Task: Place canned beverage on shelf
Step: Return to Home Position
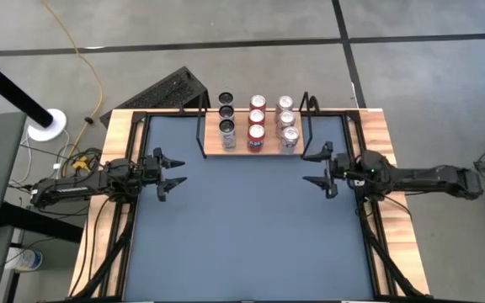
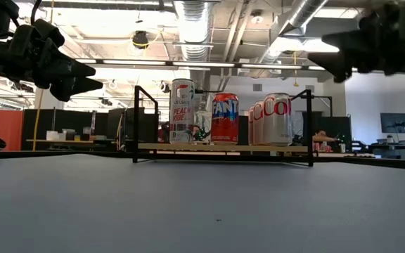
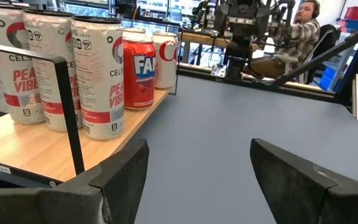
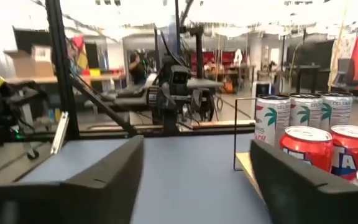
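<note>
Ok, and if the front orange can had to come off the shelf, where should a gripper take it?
Take the front orange can across its upright body, mid-height, coming in level from the open front of the shelf. More cans stand behind it and the wire frame closes the ends; gaps to the white can and silver can beside it seem wide enough for fingers.

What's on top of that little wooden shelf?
The shelf holds nine cans, three columns of three: white cans, orange cans, silver cans. From table level, front cans hide most of the rest.
</note>
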{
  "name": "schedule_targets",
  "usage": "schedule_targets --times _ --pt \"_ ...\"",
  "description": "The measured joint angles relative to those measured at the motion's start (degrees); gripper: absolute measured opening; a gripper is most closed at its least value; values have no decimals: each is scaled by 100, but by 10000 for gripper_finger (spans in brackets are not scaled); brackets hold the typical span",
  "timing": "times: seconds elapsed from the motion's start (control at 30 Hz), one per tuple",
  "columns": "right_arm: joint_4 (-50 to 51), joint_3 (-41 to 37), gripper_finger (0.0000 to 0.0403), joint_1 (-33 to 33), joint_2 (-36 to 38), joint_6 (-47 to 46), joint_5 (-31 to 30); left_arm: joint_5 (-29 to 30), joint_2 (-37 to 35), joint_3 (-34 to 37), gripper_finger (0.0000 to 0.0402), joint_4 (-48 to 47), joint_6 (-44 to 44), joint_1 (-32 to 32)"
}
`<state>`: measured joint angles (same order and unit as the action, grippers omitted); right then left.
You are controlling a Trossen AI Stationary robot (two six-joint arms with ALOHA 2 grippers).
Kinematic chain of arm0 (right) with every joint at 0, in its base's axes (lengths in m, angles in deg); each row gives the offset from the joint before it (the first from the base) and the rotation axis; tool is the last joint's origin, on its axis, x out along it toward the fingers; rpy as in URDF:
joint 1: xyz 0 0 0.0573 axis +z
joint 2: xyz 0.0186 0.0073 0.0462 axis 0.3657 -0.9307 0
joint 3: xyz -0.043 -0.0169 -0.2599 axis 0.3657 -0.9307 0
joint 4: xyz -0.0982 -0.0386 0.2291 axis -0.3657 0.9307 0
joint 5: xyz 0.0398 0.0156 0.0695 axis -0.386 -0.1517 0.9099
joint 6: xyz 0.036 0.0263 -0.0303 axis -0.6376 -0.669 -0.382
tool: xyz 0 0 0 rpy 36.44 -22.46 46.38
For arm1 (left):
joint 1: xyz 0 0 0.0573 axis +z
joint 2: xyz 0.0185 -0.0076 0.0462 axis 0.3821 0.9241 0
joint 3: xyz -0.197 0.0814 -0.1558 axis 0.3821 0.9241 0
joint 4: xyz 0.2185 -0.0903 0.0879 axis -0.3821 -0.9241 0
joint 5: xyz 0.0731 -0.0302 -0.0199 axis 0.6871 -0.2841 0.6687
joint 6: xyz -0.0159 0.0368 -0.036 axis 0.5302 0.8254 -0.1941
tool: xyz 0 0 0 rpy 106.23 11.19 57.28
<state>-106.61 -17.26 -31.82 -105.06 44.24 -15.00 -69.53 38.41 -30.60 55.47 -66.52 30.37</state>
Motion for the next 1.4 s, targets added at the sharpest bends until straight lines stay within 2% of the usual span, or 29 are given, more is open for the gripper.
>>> schedule_targets --times 0.1,0.2,0.3,0.37,0.47,0.63,0.7,1.4 --pt "-124 -324 247 -152 334 -173 142 -2 -1 0 269 0 0 0" --pt "338 -320 161 -212 593 -309 281 -4 -2 0 269 -1 -1 0" --pt "907 -320 57 -210 793 -177 499 -5 -2 0 269 0 0 0" --pt "1434 -320 16 -210 909 -60 529 -4 -2 0 269 0 0 0" --pt "2109 -320 15 -194 1021 -361 248 -4 -2 0 269 0 0 0" --pt "2790 -320 2 -36 1059 -669 -1173 -4 0 0 269 0 -1 0" --pt "2769 -320 5 25 1023 -694 -1465 -4 -2 0 269 0 1 0" --pt "2725 -323 16 39 1006 -678 -1521 -3 -2 0 269 0 0 0"
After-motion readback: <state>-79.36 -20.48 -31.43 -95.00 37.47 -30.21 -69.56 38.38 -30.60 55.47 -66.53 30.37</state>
